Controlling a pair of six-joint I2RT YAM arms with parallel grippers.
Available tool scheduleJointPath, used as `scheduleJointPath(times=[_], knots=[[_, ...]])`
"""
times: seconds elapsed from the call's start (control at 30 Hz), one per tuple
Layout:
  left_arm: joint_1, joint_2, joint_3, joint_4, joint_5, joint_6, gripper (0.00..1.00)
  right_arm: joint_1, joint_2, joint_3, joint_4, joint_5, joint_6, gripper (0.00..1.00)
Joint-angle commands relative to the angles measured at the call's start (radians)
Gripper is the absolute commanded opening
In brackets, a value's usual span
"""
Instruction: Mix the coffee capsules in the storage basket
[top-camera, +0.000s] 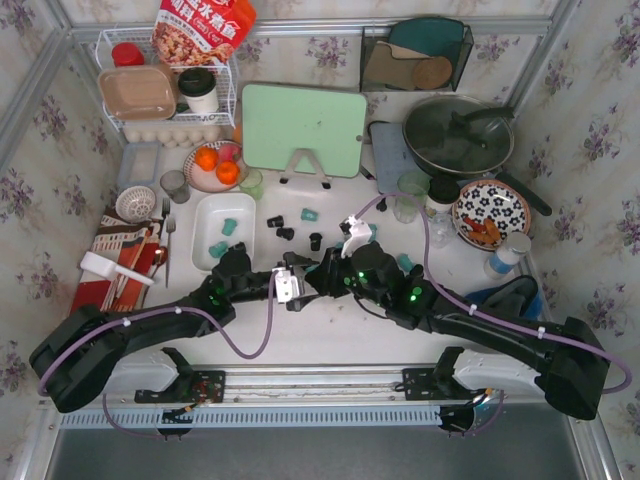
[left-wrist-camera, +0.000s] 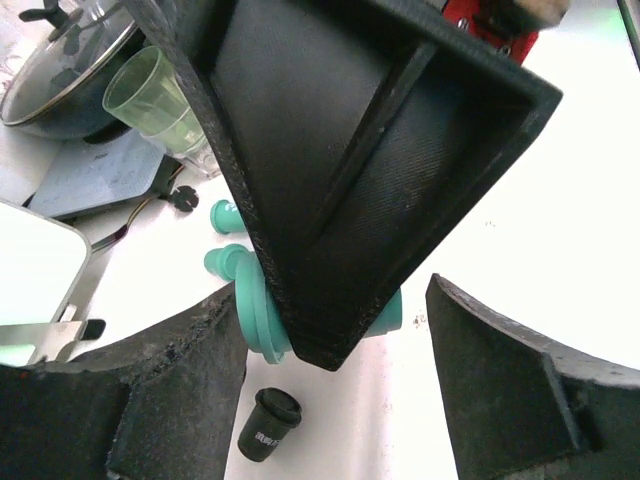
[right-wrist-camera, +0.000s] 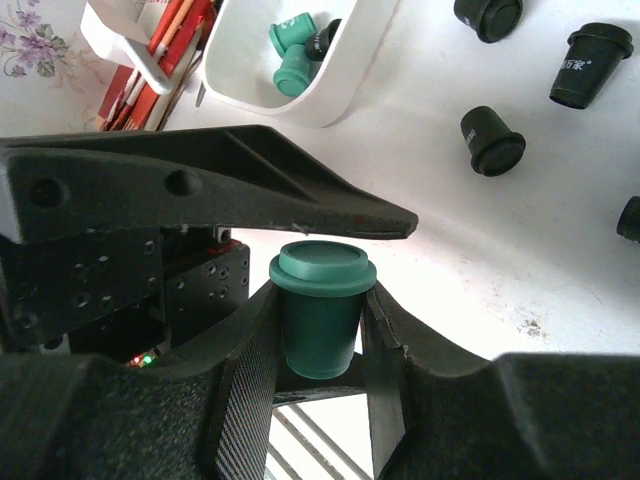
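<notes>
A teal coffee capsule stands upright between the fingers of my right gripper, which is shut on it above the table. My left gripper is open around that same capsule and the right fingers; its far finger stands clear of the capsule. Both grippers meet mid-table. The white storage basket lies just left, holding two teal capsules and a black one. Black capsules and teal capsules lie loose on the table.
A green cutting board stands behind the loose capsules. A plate of oranges sits behind the basket, cutlery and a scoop to its left. Translucent green cups, a lidded pan and a patterned plate fill the right.
</notes>
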Motion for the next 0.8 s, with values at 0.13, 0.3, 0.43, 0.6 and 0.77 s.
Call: scheduleJointPath(times=[0.13, 0.3, 0.43, 0.6, 0.77], knots=[[-0.001, -0.038, -0.003, 0.036, 0.005, -0.004, 0.71, 0.002, 0.033, 0.001, 0.006, 0.001, 0.002, 0.35], [-0.002, -0.038, 0.002, 0.024, -0.005, 0.002, 0.51, 0.002, 0.033, 0.016, 0.006, -0.005, 0.002, 0.36], [-0.002, -0.041, 0.005, 0.012, -0.043, 0.002, 0.38, 0.002, 0.016, 0.015, -0.007, 0.012, 0.0, 0.42], [-0.001, -0.035, 0.008, 0.01, -0.14, -0.019, 0.36, 0.002, -0.014, 0.031, -0.101, 0.111, -0.03, 0.56], [0.038, -0.006, 0.039, -0.02, -0.349, -0.11, 0.37, 0.002, -0.08, 0.054, -0.231, 0.306, -0.073, 0.62]])
